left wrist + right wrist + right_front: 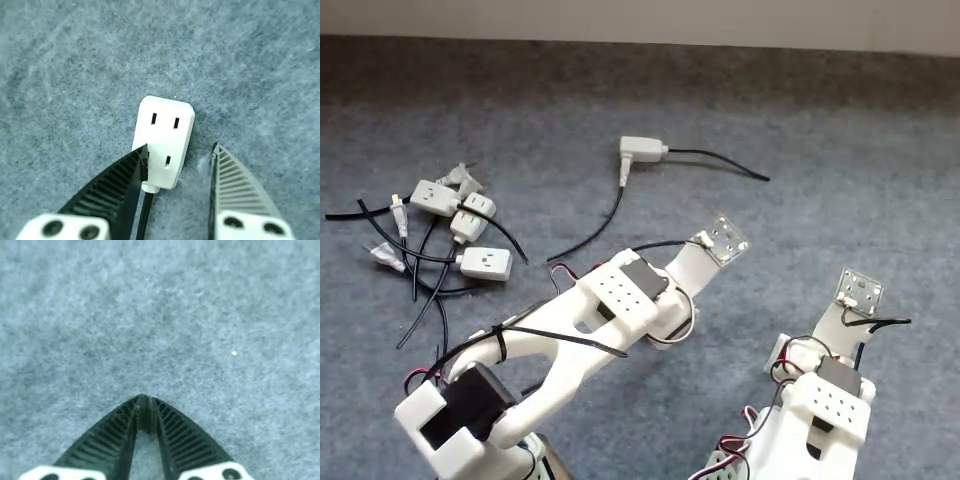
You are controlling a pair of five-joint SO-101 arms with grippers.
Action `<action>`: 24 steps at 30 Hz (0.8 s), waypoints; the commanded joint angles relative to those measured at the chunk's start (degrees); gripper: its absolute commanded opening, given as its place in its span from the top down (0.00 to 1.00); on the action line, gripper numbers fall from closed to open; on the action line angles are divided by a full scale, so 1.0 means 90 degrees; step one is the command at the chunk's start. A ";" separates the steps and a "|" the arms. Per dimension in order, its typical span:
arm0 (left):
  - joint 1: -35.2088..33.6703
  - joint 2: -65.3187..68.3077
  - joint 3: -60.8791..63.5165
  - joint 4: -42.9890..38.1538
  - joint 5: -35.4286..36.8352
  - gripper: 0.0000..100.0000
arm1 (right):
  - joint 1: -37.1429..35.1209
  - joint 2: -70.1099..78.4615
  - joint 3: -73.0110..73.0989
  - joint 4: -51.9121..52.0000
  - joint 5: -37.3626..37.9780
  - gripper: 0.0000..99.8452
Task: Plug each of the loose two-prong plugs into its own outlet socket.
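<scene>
A: Left gripper gapes wide, straddling the white plastic socket block lying flat on the grey carpet.
B: Light, rigid and slick, I'd judge. Pinch its 2 long sides, just ahead of its black cord. Right gripper is pinched together, empty, off the block.

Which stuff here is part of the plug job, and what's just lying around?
Job:
outlet socket between the left gripper's open fingers
tangle of sockets, two-prong plugs and black cords
far socket, plug seemingly already in it

Lying about:
white speck on the grey carpet
right gripper, shut over bare carpet
</scene>
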 commanded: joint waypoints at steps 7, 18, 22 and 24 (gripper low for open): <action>-0.0278 -0.0327 -0.0249 -0.0059 -0.0010 0.79 | 0.0083 -0.0024 -0.0024 -0.0142 0.0068 0.99; -0.0464 -0.0542 -0.1050 0.0938 -0.0029 0.76 | 0.0083 -0.0024 -0.0024 -0.0142 0.0068 0.99; -0.0474 -0.0073 -0.1060 0.0928 -0.0488 0.74 | 0.0083 -0.0024 -0.0024 -0.0142 0.0068 0.99; -0.0503 0.0200 -0.1070 0.0918 -0.0586 0.74 | 0.0083 -0.0024 -0.0024 -0.0142 0.0068 0.99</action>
